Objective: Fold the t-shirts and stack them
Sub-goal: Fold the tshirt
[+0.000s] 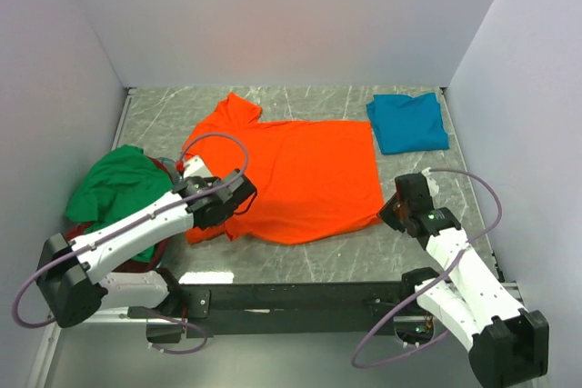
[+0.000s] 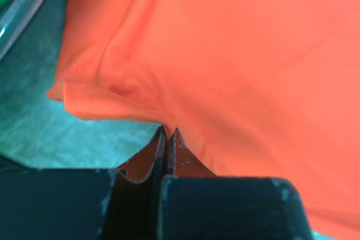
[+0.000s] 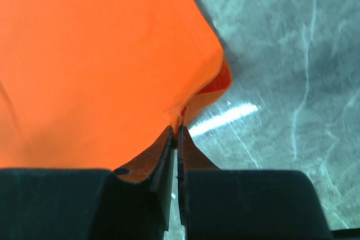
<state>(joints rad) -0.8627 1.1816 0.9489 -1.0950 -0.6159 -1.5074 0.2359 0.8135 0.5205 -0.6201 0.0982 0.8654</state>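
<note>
Fingers [image 2: 147, 158] of the left gripper [image 2: 167, 131] are pressed together, pinching a fold at the near left edge of the bright orange cloth t-shirt [image 1: 309, 174], which lies spread across the middle of the grey marbled table [image 1: 300, 265]. Those of the right gripper [image 3: 175, 130] are clamped on its near right corner, raised a little off the surface. A folded teal blue t-shirt [image 1: 409, 122] sits at the far right corner. A crumpled green t-shirt [image 1: 116, 184] lies at the left edge over a dark red t-shirt [image 1: 167, 168].

Bright even light, blurred close-ups
</note>
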